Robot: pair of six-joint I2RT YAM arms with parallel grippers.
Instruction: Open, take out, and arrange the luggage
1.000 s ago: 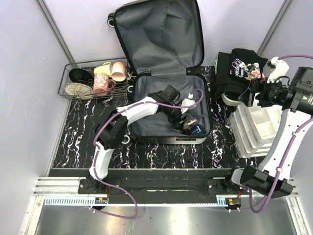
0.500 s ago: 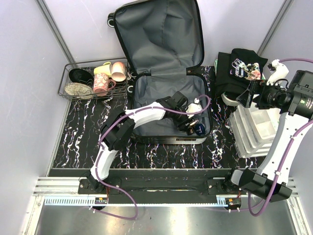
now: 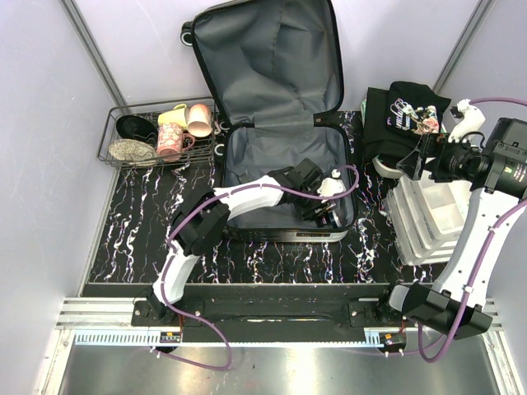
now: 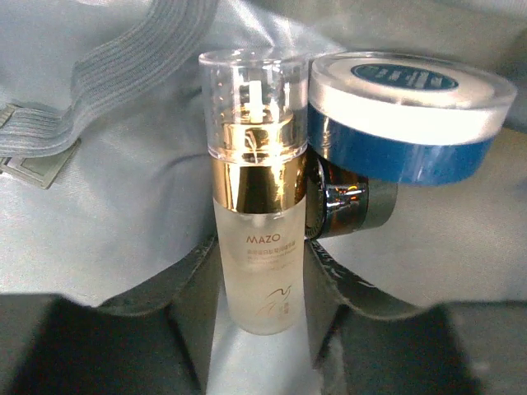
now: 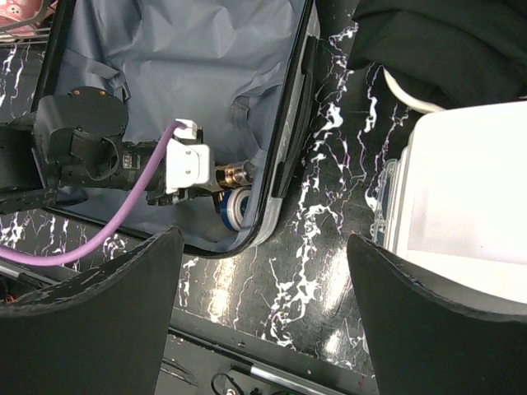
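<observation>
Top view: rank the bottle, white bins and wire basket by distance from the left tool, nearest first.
1. Bottle: between the fingers of the left tool, inside the luggage.
2. White bins: to the right, outside the luggage.
3. Wire basket: far left, at the back of the table.

Luggage (image 5: 206,49) cropped at top; dark jar (image 4: 350,206) perhaps half-hidden.

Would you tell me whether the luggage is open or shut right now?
Open: the luggage lid stands raised, its grey lining showing.
</observation>
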